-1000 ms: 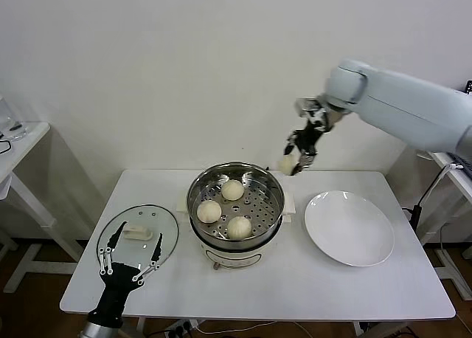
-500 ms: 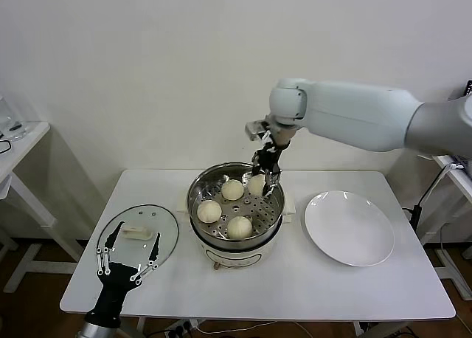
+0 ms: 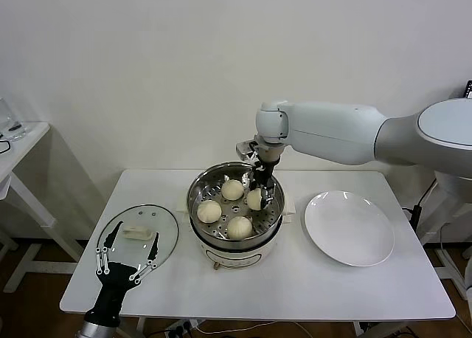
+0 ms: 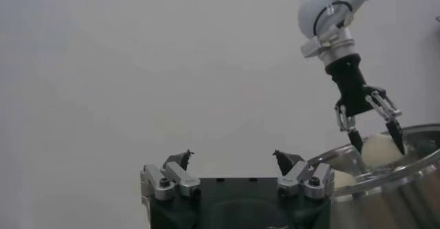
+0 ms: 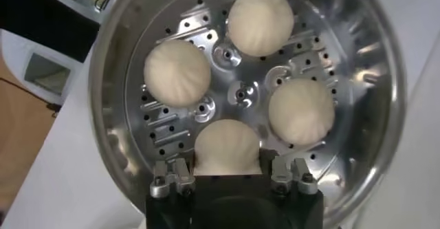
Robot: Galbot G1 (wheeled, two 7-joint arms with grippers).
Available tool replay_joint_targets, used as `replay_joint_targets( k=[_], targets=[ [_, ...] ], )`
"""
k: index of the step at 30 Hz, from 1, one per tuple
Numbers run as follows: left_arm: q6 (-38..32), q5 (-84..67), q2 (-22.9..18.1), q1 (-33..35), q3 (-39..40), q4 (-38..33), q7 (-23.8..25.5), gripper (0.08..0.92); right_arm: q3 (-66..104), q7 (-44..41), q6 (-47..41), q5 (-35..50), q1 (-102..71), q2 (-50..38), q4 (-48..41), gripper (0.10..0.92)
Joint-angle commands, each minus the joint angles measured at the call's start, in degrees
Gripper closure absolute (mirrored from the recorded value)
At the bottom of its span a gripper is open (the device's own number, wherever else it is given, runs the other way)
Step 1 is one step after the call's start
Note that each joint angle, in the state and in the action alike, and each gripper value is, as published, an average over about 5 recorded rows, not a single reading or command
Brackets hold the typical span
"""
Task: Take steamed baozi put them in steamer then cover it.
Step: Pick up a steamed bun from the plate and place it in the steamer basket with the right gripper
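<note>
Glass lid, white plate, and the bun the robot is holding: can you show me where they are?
Glass lid (image 3: 140, 238), head view: clear glass near the handle.
White plate (image 3: 349, 227), head view: bare middle.
Held bun (image 5: 227, 148), right wrist view: its domed top, between the right end effector's fingers.

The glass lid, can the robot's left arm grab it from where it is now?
Probably yes. The left gripper is held open well above the near part of the glass lid, which lies flat on the table with nothing on top. The right gripper is busy far off in the steamer.
</note>
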Motion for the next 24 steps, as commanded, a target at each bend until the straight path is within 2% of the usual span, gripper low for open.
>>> replay_joint_targets(
  k=[1, 4, 9, 15, 19, 22, 24],
  targets=[
    [-0.01, -0.03, -0.04, -0.06, 0.04, -0.04, -0.04, 0.177, -0.35, 0.32, 0.03, -1.28, -2.02, 1.34, -1.34, 0.382],
    [0.01, -0.03, -0.07, -0.03, -0.11, -0.18, -0.09, 0.177, -0.1, 0.38, -0.04, -1.7, -2.22, 1.57, -1.61, 0.342],
    [0.32, 0.1, 0.14, 0.1, -0.64, -0.41, -0.14, 0.177, 0.03, 0.16, 0.14, -2.57, -1.76, 1.58, -1.42, 0.226],
    [0.35, 0.24, 0.2, 0.0, -0.81, -0.76, -0.29, 0.177, 2.0, -0.42, 0.89, -3.44, 0.03, -0.46, 1.43, 0.203],
    [0.57, 0.84, 0.23, -0.18, -0.63, -0.82, -0.56, 0.177, 9.65, 0.71, 2.05, -4.7, -0.33, -5.01, 4.07, 0.203],
    [0.81, 3.03, 0.24, -0.75, -0.49, -0.35, -1.39, 0.177, 17.06, 8.25, 4.26, -2.98, -1.62, -10.07, 7.35, 0.203],
    [1.04, 5.64, 0.25, -1.44, -0.41, 0.3, -2.71, 0.177, 21.17, 18.47, 6.81, -1.44, -3.15, -13.4, 9.49, 0.203]
  ],
)
